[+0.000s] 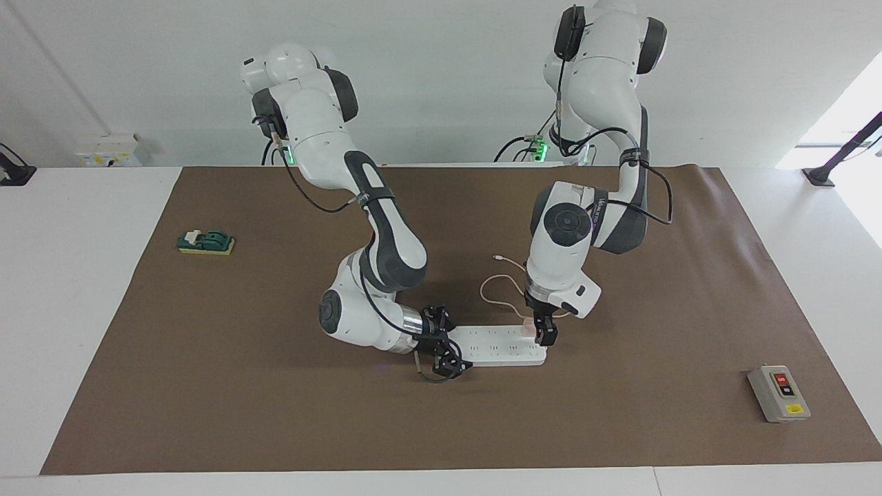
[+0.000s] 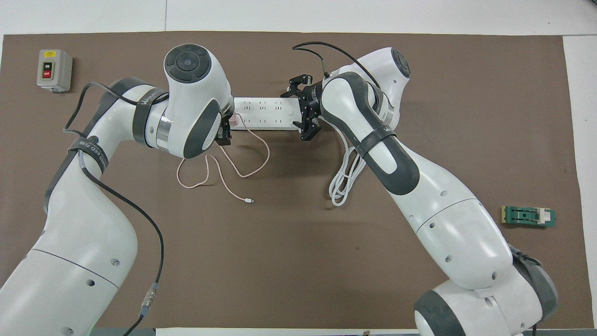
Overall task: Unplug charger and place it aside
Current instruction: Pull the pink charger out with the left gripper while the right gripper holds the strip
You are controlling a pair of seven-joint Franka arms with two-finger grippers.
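Note:
The pale pink charger (image 1: 527, 328) (image 2: 235, 121) sits plugged into the white power strip (image 1: 499, 346) (image 2: 266, 113), at the strip's end toward the left arm. Its thin pink cable (image 1: 495, 286) (image 2: 233, 173) loops over the mat nearer to the robots and ends in a small white connector (image 1: 497, 257) (image 2: 250, 200). My left gripper (image 1: 546, 334) (image 2: 226, 133) is down at the charger, right against it. My right gripper (image 1: 449, 346) (image 2: 299, 111) is open at the strip's other end, one finger on each side of it.
The strip's thick white cord (image 2: 345, 182) lies coiled under the right arm. A grey switch box (image 1: 778, 393) (image 2: 54, 70) stands toward the left arm's end, farther from the robots. A green block (image 1: 205, 241) (image 2: 528, 216) lies toward the right arm's end.

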